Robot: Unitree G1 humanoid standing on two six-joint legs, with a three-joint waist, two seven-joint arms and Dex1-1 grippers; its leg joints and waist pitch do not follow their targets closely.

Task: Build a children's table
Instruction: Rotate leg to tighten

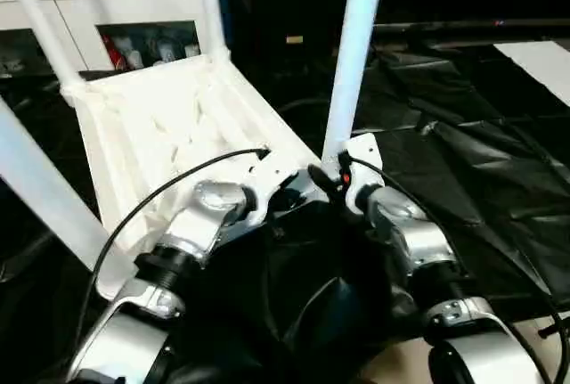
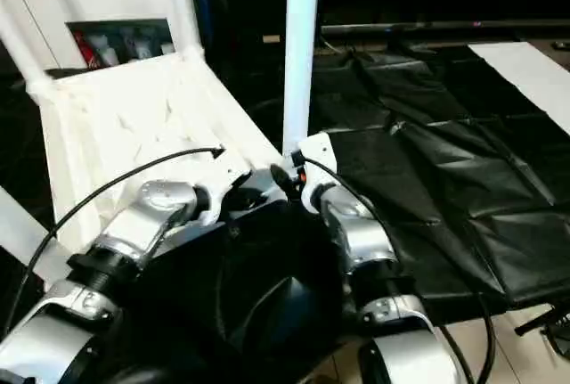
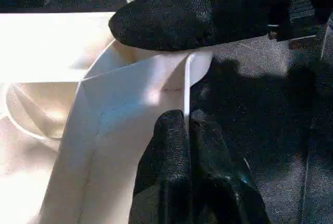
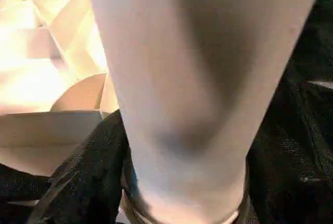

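A Unitree G1 works on an upturned children's tabletop point(image 1: 169, 126) lying ribbed side up on black sheeting point(image 2: 463, 179) on a table, before a white glass-door cabinet point(image 1: 116, 19). Four white legs stand in its corner sockets. At the near right corner, the right pincer point(image 1: 331, 173) is spread around the base of the leg point(image 1: 352, 54), one black finger point(image 4: 83, 177) against its side. The left pincer point(image 3: 190, 130), pressed together, pinches the thin rim of the tabletop beside that socket. The step appears to be seating this last leg: best done by steadying the rim firmly, keeping the leg upright and driving it straight into the socket, since a tilted push could jam it.
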